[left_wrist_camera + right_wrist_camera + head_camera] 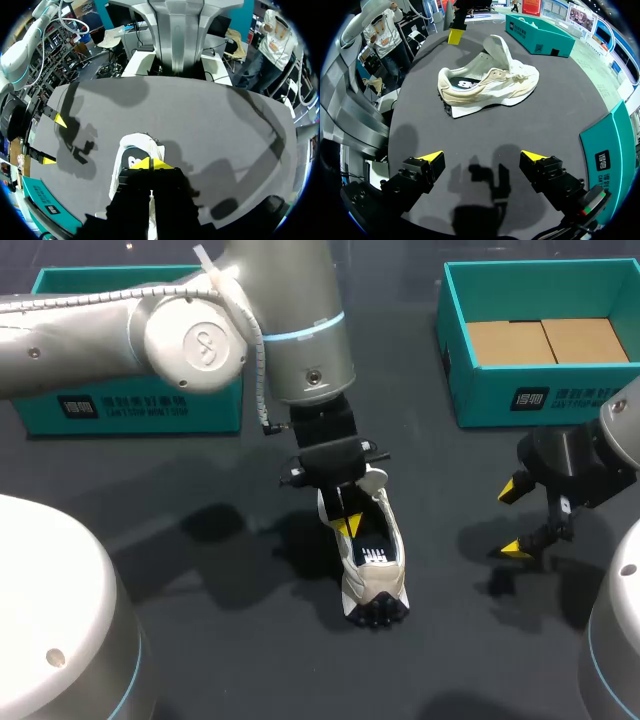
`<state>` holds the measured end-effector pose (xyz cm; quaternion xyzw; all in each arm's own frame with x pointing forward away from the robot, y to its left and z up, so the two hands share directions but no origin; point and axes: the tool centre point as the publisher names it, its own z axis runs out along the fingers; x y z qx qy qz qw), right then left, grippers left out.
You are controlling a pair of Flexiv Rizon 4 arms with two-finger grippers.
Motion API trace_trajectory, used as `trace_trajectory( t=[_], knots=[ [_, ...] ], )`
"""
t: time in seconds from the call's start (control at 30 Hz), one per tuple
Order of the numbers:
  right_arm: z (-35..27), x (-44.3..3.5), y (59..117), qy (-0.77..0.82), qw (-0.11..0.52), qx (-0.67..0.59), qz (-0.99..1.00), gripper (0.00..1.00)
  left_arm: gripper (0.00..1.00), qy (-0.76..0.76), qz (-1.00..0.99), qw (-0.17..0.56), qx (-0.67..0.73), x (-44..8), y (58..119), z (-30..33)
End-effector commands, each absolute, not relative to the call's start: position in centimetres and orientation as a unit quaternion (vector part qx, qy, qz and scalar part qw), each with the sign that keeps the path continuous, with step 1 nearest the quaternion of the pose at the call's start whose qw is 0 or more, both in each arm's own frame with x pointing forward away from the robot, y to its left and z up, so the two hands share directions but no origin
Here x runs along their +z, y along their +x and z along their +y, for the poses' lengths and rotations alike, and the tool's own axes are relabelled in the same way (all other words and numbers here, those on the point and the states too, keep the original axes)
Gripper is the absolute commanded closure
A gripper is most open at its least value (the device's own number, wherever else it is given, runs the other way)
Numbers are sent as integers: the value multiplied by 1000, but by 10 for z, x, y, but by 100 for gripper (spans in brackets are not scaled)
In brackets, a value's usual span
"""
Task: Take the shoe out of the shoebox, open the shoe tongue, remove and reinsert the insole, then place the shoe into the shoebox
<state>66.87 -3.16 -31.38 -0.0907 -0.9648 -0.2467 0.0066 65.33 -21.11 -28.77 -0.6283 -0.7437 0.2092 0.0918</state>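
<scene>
One shoe [372, 570] lies upright on the counter [200, 640], outside both teal boxes: the open shoebox [480, 390] stands well apart from the shoe past its toe, and the second box [150, 405] is well apart from it on the other side. The shoe looks light, with a soft, floppy upper and a firmer sole. Its tongue [497, 47] already stands raised, and the one insole [375, 552] lies flat inside; it is probably thin and bendy, so it is best pinched at its heel edge. The left pincer [346, 525] hangs over the shoe's opening with its tips clenched together, and nothing shows between them. The right pincer [516, 520] hangs released beside the shoe, apart from it.
</scene>
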Motion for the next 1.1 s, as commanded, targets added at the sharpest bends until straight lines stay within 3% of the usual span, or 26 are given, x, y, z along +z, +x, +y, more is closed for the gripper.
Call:
trace_trajectory(
  t=[0.03,0.7,0.93,1.1],
  knots=[
    [-32,-313,667,-91,5,-246,-965,0,100,-634,-741,118,187,-292,656,-231],
    [-32,-313,667,-91,5,-246,-965,0,100,-630,-735,168,187,-362,637,-253],
    [-32,-313,667,-91,5,-246,-965,0,100,-619,-749,157,177,-378,639,-248],
    [-32,-313,667,-91,5,-246,-965,0,100,-621,-749,111,203,-363,643,-242]
  ],
)
